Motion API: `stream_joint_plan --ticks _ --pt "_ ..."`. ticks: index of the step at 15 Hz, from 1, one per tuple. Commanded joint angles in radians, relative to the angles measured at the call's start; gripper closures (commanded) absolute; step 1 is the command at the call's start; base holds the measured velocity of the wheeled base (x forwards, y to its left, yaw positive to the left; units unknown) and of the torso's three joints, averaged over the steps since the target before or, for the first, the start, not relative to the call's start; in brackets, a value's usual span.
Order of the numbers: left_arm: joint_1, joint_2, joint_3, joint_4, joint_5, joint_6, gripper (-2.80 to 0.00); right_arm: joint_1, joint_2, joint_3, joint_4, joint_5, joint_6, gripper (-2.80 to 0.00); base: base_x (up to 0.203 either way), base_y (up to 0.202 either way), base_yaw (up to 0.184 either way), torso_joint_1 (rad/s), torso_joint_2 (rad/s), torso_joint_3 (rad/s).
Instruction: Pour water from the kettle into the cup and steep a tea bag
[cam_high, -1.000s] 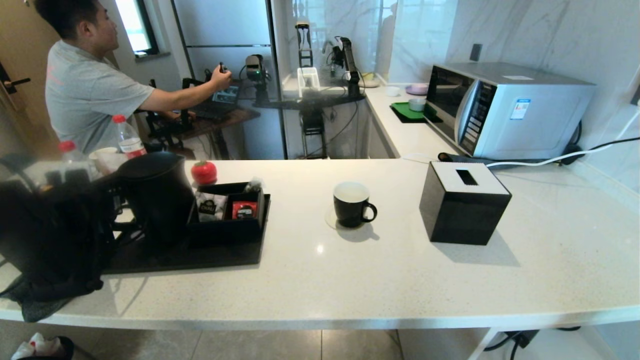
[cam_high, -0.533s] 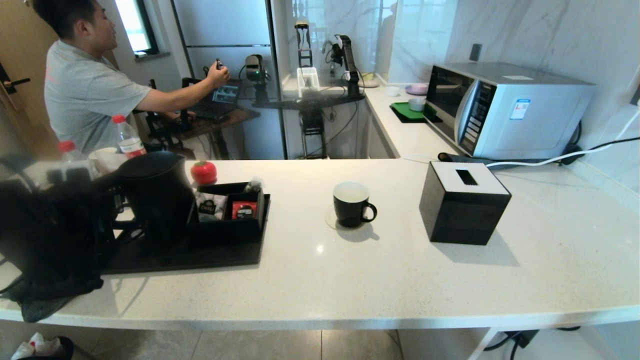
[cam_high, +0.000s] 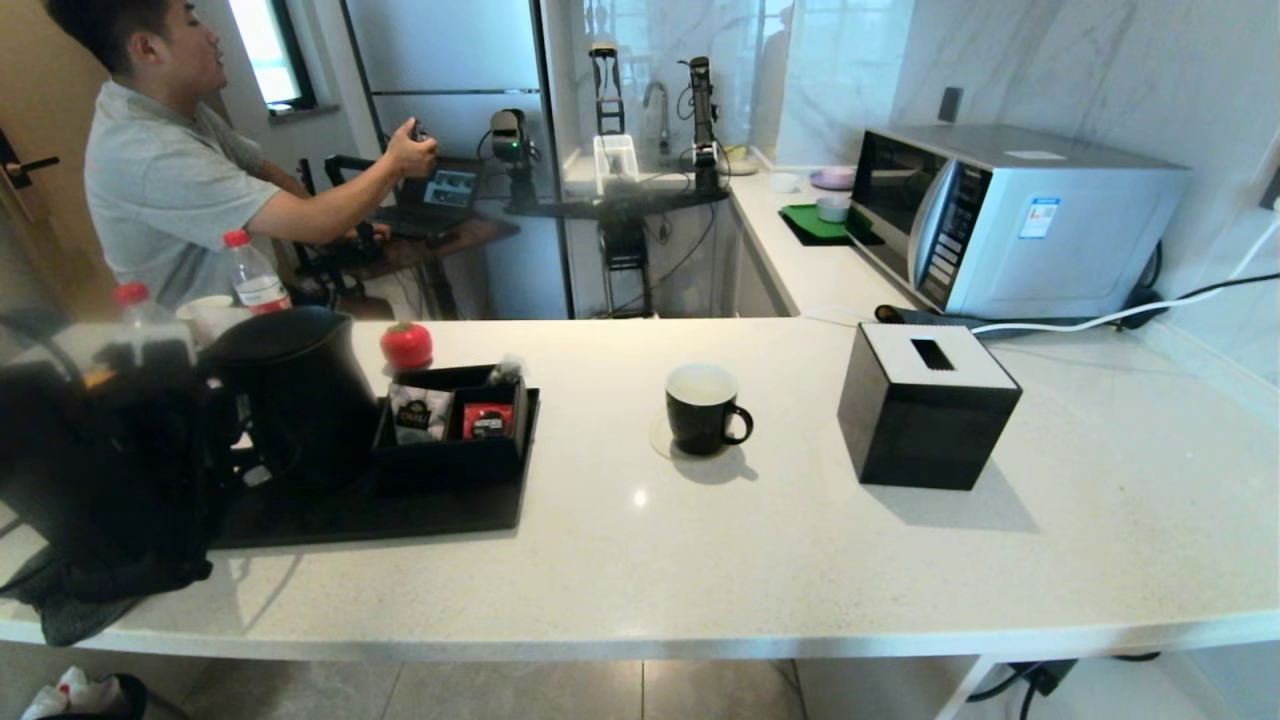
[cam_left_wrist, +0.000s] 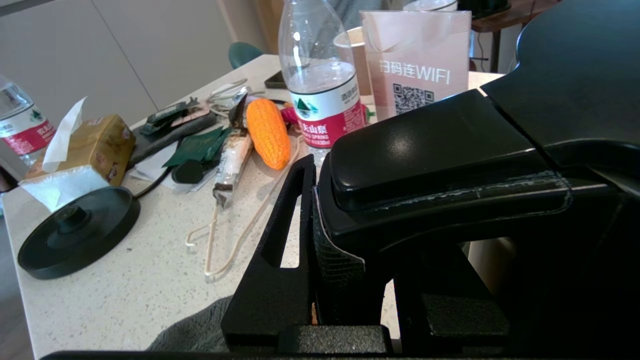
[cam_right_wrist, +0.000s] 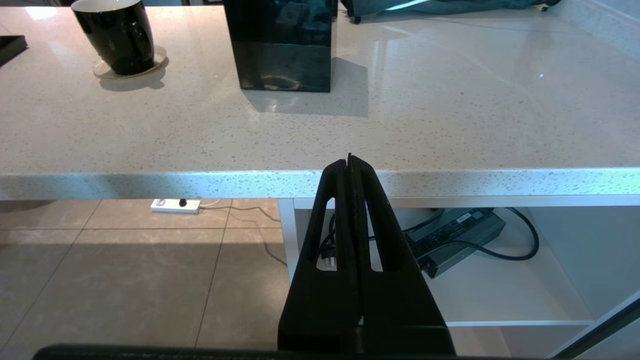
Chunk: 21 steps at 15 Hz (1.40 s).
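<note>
- My left gripper (cam_left_wrist: 320, 260) is clamped on the kettle (cam_high: 295, 390) by its handle, over the black tray (cam_high: 400, 510).
- The cup (cam_high: 703, 408) sits on a coaster well off to that gripper's right, beside the black tissue box (cam_high: 925, 405).
- My right gripper (cam_right_wrist: 350, 165) is parked just out past the counter edge (cam_right_wrist: 150, 182), fingers pressed together, holding nothing.
- I can't make out the tea bag.
</note>
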Motion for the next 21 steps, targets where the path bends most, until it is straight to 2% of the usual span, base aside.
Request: stream_joint_plan --ticks 1,11,21 --pt "0.000 0.004 0.000 -0.050 0.003 -0.002 0.00 0.000 0.001 0.000 0.000 0.000 0.000 0.00 0.000 0.000 0.000 0.000 0.00 0.000" --pt "-0.002 -0.022 -0.001 -0.050 0.001 -0.005 0.00 0.000 0.001 0.000 0.000 0.000 0.000 0.00 0.000 0.000 0.000 0.000 0.00 0.000" --pt "-0.002 -0.085 -0.003 -0.050 -0.049 -0.033 0.00 0.000 0.001 0.000 0.000 0.000 0.000 0.00 0.000 0.000 0.000 0.000 0.00 0.000"
